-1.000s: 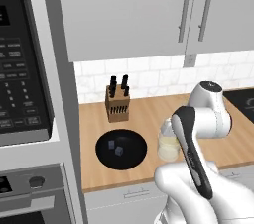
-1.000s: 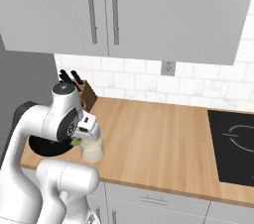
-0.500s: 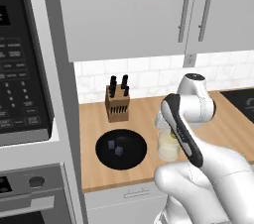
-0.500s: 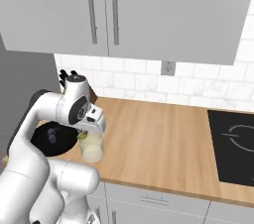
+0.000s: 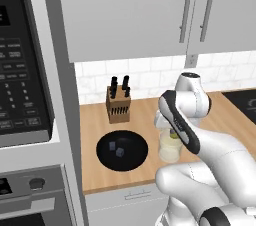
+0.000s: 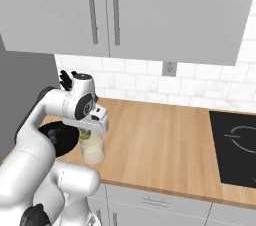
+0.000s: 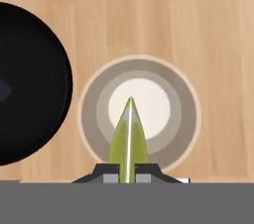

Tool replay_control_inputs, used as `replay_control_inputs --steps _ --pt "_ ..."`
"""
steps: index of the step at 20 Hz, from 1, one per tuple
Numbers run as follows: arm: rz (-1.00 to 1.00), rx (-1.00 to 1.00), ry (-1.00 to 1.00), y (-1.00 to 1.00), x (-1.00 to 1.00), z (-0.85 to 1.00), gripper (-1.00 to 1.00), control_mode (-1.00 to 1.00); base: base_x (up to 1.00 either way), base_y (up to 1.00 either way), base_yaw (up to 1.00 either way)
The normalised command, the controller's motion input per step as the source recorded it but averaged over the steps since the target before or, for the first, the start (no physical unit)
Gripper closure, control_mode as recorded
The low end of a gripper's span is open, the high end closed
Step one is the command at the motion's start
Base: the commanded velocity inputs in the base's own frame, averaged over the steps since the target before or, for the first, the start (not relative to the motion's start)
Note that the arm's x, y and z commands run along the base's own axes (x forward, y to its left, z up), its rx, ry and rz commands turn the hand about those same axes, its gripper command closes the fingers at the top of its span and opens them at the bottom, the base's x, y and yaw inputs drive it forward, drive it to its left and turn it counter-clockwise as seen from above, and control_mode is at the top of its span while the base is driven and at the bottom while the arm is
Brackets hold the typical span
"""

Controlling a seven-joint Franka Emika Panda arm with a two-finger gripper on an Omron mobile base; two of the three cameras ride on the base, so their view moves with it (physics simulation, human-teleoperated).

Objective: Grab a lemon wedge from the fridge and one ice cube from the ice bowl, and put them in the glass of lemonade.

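standing on a wooden counter (image 6: 165, 140): glass of lemonade (image 6: 92, 147), ice bowl (image 5: 122, 150).

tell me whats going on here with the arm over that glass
The robot arm holds a lemon wedge in its pincer, straight above the glass of lemonade on the wooden counter. The wedge has not been let go yet. Beside the glass sits the black bowl with ice cubes in it, so the ice step is not yet done. A knife block stands by the wall.
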Motion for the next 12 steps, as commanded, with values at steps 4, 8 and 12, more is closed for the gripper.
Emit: replay_control_inputs --steps 4,8,12 --pt "0.0 0.0 0.0 0.0 0.01 -0.11 1.0 -1.0 0.0 0.0 0.0" --pt "0.0 0.0 0.0 0.0 0.1 0.0 1.0 -1.0 0.0 0.0 0.0" --pt "0.0 0.0 0.0 0.0 0.26 0.0 1.0 -1.0 0.0 0.0 0.0"
